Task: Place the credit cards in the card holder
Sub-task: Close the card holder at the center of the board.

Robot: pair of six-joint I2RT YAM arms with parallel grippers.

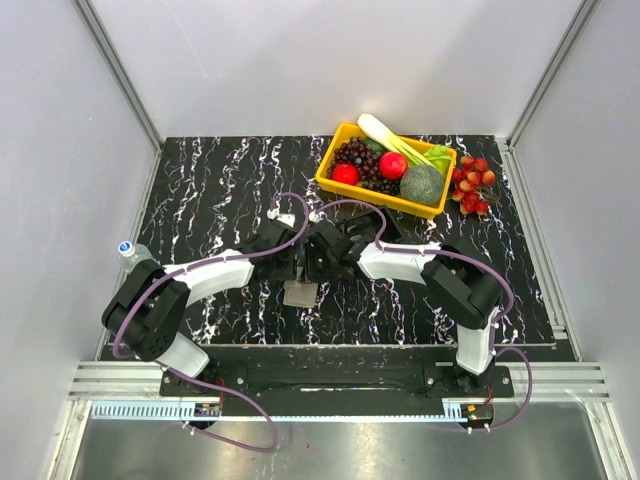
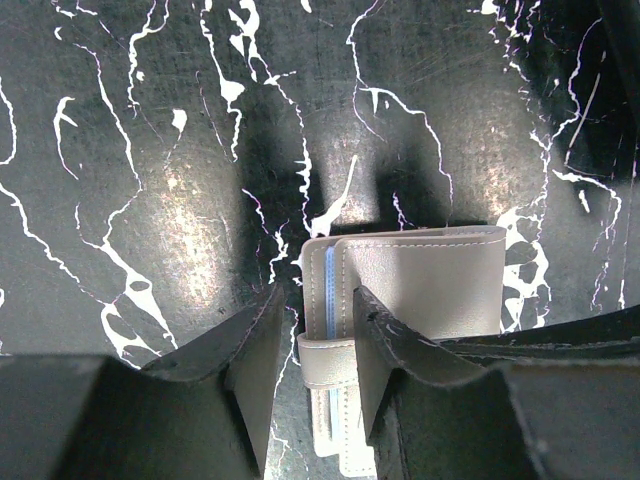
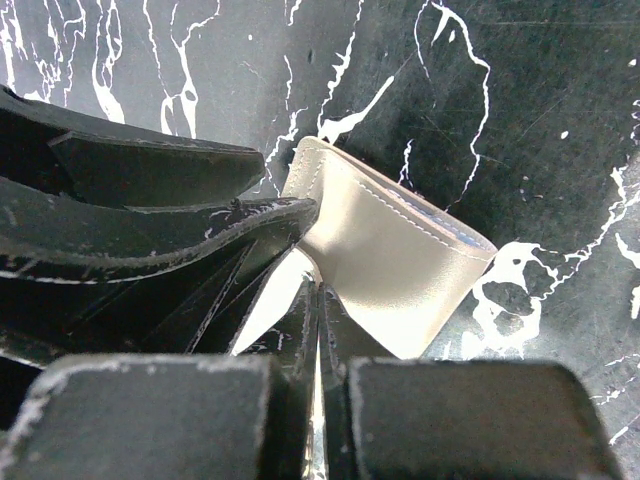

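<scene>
While the right gripper (image 3: 318, 310) pinches the card holder (image 1: 300, 293) at the centre of the table (image 1: 200, 200) and the left gripper (image 2: 320, 310), narrowly parted, straddles its strap (image 2: 326, 362), open it slowly and squarely so it neither twists nor slips.

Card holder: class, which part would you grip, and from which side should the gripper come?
Probably the strap end of the card holder, from above, as the left gripper does: that end is narrow enough to fit between its jaws, and the table blocks approach from below.
</scene>
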